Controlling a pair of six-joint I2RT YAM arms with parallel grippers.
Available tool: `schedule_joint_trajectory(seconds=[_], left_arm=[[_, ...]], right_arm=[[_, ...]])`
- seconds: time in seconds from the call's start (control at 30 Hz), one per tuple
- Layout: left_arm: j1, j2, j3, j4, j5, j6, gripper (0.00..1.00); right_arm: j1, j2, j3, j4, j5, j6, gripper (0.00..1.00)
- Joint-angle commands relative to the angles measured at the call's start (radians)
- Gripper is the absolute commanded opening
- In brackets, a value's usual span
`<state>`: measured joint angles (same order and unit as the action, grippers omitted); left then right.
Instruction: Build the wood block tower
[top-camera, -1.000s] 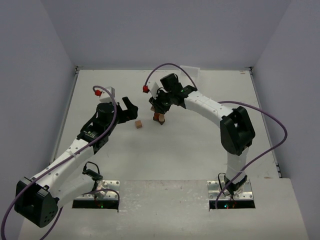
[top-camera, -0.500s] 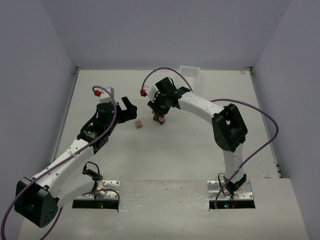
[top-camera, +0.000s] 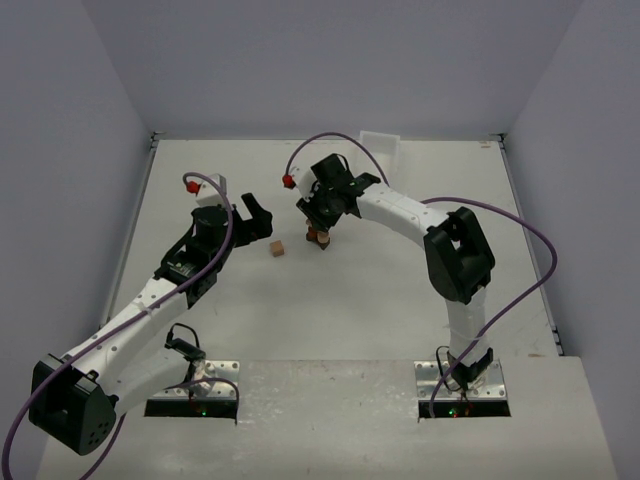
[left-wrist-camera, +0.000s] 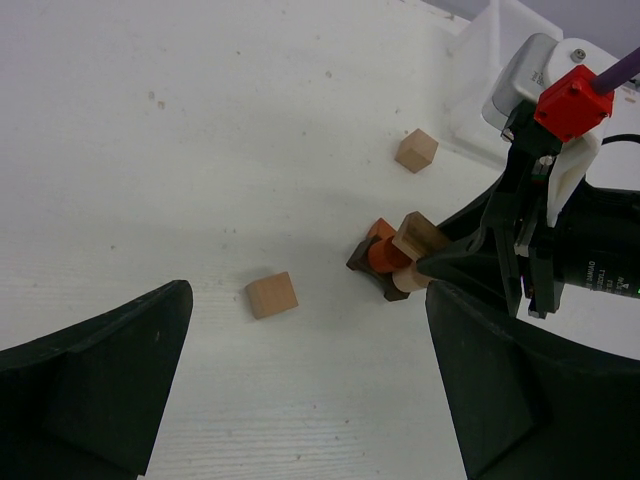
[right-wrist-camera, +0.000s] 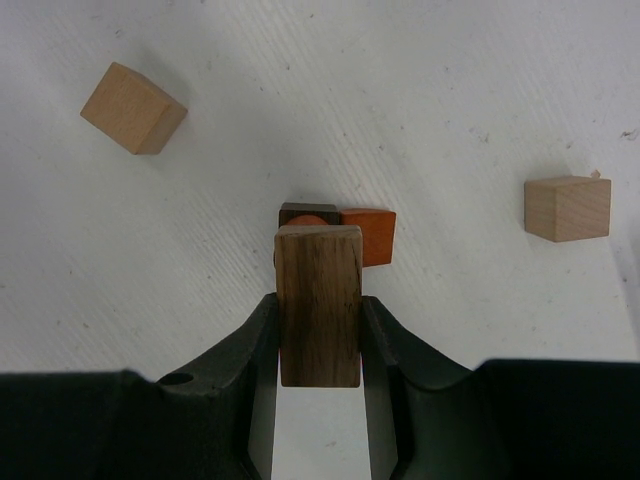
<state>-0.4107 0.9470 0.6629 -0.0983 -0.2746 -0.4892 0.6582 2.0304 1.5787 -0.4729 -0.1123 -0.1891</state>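
Note:
A small stack (right-wrist-camera: 368, 235) stands mid-table: a dark base block (right-wrist-camera: 305, 212) with orange pieces on it, also visible in the top view as the stack (top-camera: 318, 240). My right gripper (right-wrist-camera: 319, 312) is shut on a brown wooden bar (right-wrist-camera: 319, 270), which hangs right over the stack; whether it touches is unclear. From the left wrist view the bar's pale end (left-wrist-camera: 420, 236) shows above the orange piece (left-wrist-camera: 384, 254). My left gripper (left-wrist-camera: 308, 310) is open and empty, just left of a loose tan cube (left-wrist-camera: 271, 295).
In the right wrist view one tan cube (right-wrist-camera: 133, 108) lies left of the stack and another tan cube (right-wrist-camera: 567, 208) lies right of it. A white tray (top-camera: 380, 143) sits by the back wall.
The right arm's elbow has swung up and left, while its gripper keeps the bar over the stack. The left arm has barely moved.

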Motion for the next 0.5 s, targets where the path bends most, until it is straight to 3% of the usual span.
schedule_joint_trajectory(seconds=[0.0,0.47], left_arm=[[0.01,-0.024,-0.006,0.028,-0.016,-0.013,1.0],[0.01,-0.02,-0.008,0.031,-0.014,-0.014,1.0]], right_arm=[[0.004,0.02,0.028,0.036,-0.007,0.027,0.21],[0.006,0.027,0.02,0.048,-0.006,0.037,0.27]])
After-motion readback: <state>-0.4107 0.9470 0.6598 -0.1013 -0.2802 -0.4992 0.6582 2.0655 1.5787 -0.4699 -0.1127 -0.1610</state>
